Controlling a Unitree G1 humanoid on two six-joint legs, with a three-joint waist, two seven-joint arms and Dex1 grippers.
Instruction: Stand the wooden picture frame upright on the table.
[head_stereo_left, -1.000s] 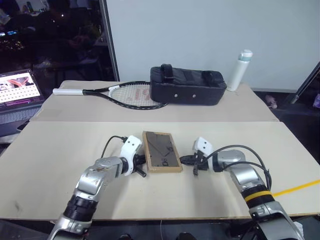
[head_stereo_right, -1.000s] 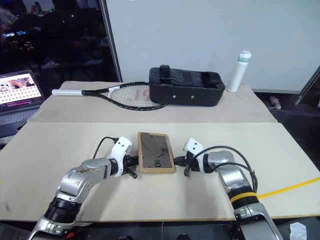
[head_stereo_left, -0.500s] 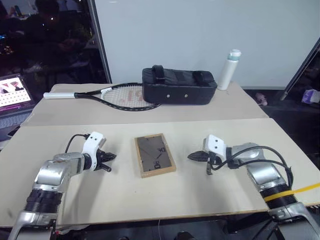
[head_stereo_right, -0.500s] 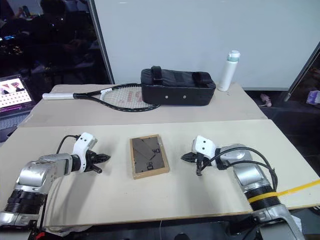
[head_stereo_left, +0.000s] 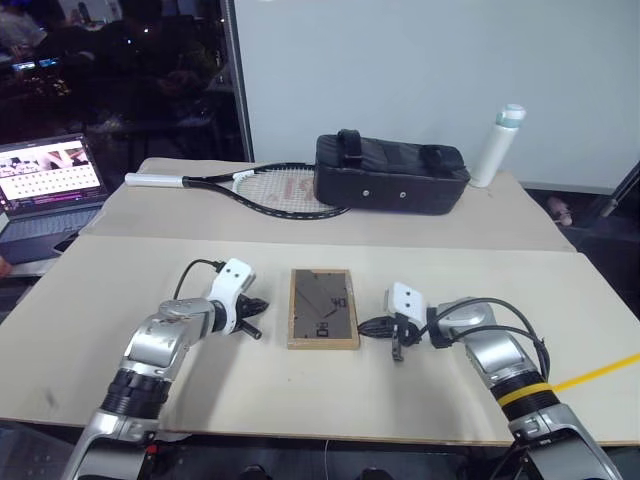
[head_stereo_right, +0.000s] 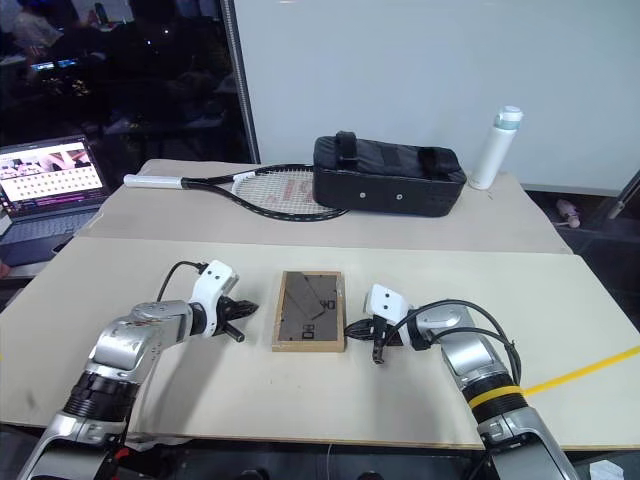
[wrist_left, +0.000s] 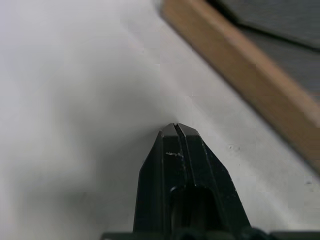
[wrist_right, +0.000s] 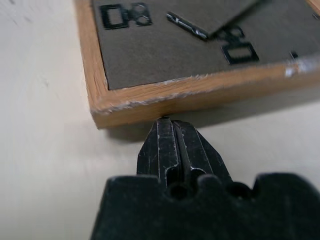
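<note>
Frame (head_stereo_left: 324, 308) lies flat, back panel up, mid-bench (head_stereo_left: 300, 400), between my two hands. Dark backing w/ its fold-out stand and small black clips faces me; stand looks folded flat or nearly so. Picture side is down, can't see it.

Right hand (wrist_right: 169, 125): fingers pressed together, holding nothing. Tip sits right at the frame's wooden side edge, low on the bench, touching or just short of it; can't tell which from the wrist view.

Left hand (wrist_left: 176, 129): also closed tight, empty. It's on the other side of the frame, tip close to the bench, near the frame's edge but a gap of bare bench between them.

Step in hand, as I read it: approach/bracketing. No lift yet, frame not tipped at all. Task barely begun.

Next move, my guess: need to get one edge off the bench. Closed right tip could wedge under the side rail and pry up while left hand comes in to block the far edge so the frame doesn't just slide. Alt: open one hand and pinch the rail. Stand prob needs swinging out before it'll stay upright, that's the fiddly bit.
</note>
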